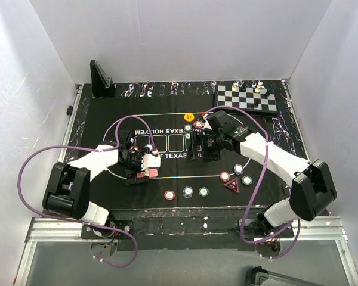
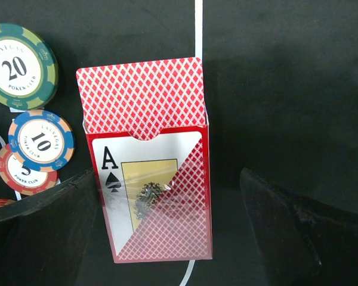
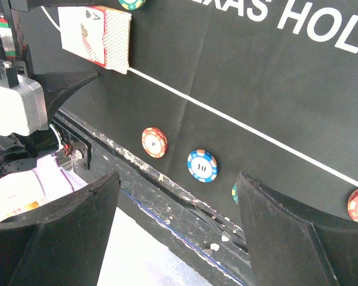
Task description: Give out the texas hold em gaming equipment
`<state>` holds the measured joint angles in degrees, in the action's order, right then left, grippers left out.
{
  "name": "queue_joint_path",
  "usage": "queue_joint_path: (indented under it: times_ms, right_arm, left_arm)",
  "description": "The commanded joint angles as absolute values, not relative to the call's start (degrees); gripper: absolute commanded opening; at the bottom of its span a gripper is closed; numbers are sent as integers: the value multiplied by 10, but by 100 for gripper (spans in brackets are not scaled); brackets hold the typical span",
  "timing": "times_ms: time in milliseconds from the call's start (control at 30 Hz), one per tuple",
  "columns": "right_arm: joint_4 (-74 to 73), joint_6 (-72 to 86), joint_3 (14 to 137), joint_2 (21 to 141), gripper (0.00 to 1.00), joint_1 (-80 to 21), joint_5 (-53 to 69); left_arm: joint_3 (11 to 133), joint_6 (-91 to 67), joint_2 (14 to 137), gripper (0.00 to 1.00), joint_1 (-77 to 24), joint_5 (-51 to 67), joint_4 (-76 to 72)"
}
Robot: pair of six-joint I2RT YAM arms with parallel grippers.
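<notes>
Black mat (image 1: pixel 96 119) with poker chips (image 1: pixel 188 192) on marbled tabletop (image 1: pixel 167 89), white walls (image 1: pixel 179 36) around

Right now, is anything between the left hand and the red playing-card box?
Nothing visible. The red playing-card box lies flat on the black mat, framed by the open left hand; the round poker chips lie off to one side.

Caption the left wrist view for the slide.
Open left pincer straddles an open red card box showing the ace of spades, green 20 chip and blue 10 chip alongside.
</notes>
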<state>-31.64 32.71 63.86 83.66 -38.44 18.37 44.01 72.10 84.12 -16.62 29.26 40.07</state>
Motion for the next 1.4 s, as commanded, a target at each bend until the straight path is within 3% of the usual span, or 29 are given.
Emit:
queue_joint_path:
  times_ms: [0, 167, 400, 567, 800, 1233, 1367]
  right_arm:
    - [-310, 317, 649, 831, 85, -388, 188]
    - [-312, 319, 646, 830, 84, -388, 189]
    - [-309, 324, 638, 823, 82, -387, 190]
    - [-307, 328, 632, 821, 81, -388, 193]
    - [-270, 345, 609, 819, 81, -388, 220]
    - [-54, 470, 584, 808, 86, -395, 348]
    - [18, 509, 594, 822, 87, -413, 366]
  left_arm:
    - [431, 731, 839, 100, -169, 287, 387]
    - [431, 724, 857, 100, -170, 278, 370]
    - [440, 714, 868, 74, -174, 270, 374]
    - [429, 708, 857, 64, -175, 271, 377]
    - [447, 651, 833, 36, -179, 286, 405]
    - [671, 523, 758, 6, -203, 367, 603]
    - [727, 497, 755, 3, -214, 377, 635]
